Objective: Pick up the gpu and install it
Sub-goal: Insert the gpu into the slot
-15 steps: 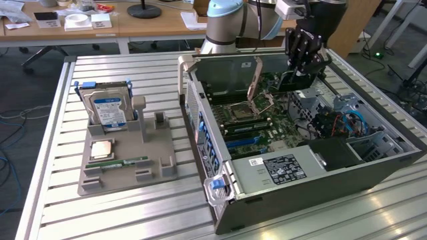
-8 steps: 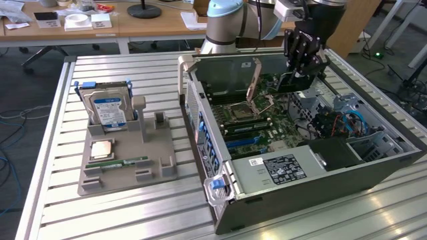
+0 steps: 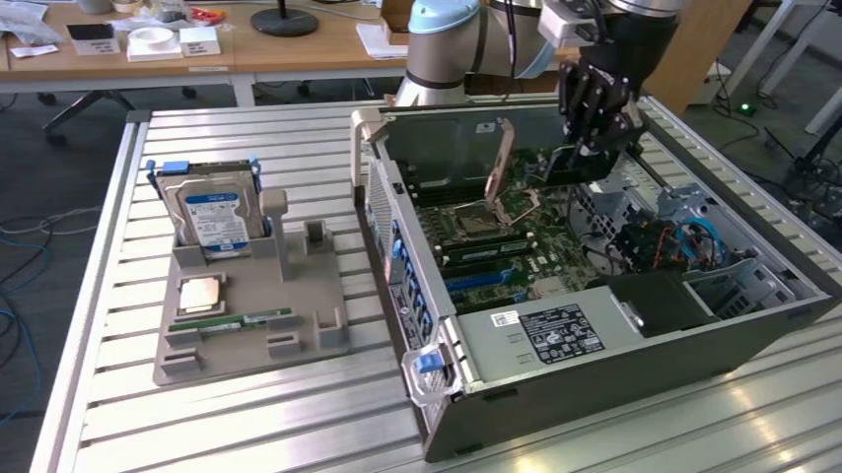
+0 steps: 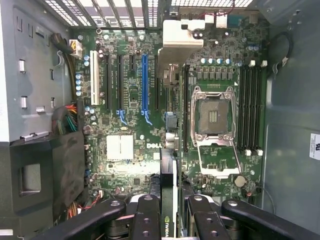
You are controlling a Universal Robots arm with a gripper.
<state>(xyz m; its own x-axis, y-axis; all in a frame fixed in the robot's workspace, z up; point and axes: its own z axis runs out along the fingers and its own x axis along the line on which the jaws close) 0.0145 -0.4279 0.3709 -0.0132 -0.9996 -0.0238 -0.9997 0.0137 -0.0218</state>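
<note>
The gripper [image 3: 593, 148] hangs inside the open computer case [image 3: 632, 345], which lies on its side on the slatted tabletop [image 3: 237, 424]. Its dark fingers [image 4: 146, 217] are clamped on the gpu [image 4: 169, 175] – a thin dark card seen edge-on in the wrist view, with one finger pressed on each face. In the exterior view the gpu [image 3: 579, 168] shows as a dark slab just under the gripper, over the far part of the motherboard [image 4: 130, 100] near the case's rear wall. In the wrist view the card's edge runs parallel to the expansion slots, between the blue slot [image 4: 144, 82] and the open processor socket [image 4: 214, 117]. Whether its lower edge touches the board is hard to tell from either view. Well apart, toward the exterior view's left, a grey holder [image 3: 250, 335] carries an upright hard drive [image 3: 217, 217] and a green memory stick [image 3: 244, 318].
</note>
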